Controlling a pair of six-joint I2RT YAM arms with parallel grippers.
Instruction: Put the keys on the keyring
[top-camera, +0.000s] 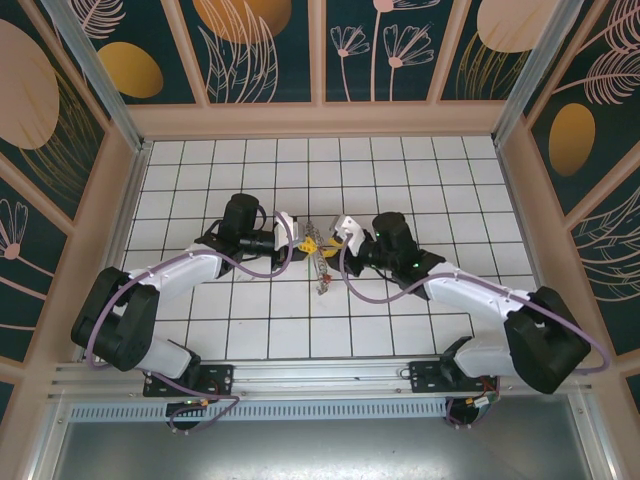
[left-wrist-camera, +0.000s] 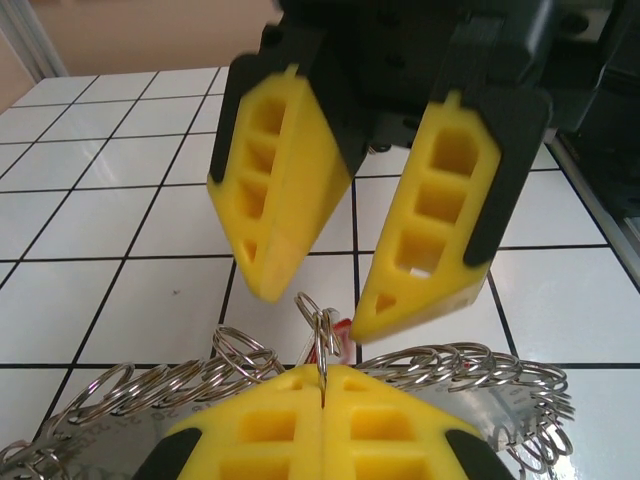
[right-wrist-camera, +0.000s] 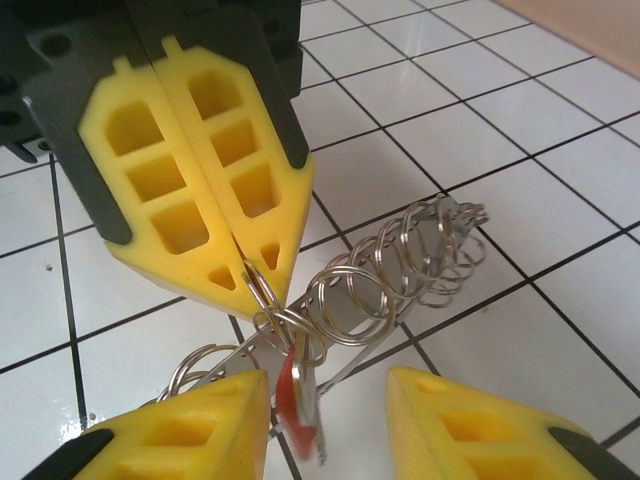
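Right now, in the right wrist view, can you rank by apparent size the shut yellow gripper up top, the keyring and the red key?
1. left gripper, largest, though its nearness to the camera helps
2. keyring, with its fringe of small rings
3. red key, smallest

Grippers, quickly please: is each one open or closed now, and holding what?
Left gripper: closed on a small ring of the keyring.
Right gripper: open, holding nothing.

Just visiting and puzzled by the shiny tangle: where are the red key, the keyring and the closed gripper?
key (right-wrist-camera: 287, 400), right wrist view, on its red head.
keyring (right-wrist-camera: 410, 265), right wrist view, on its fringe of small rings.
left gripper (right-wrist-camera: 248, 278), right wrist view, midway between its shut fingertips.
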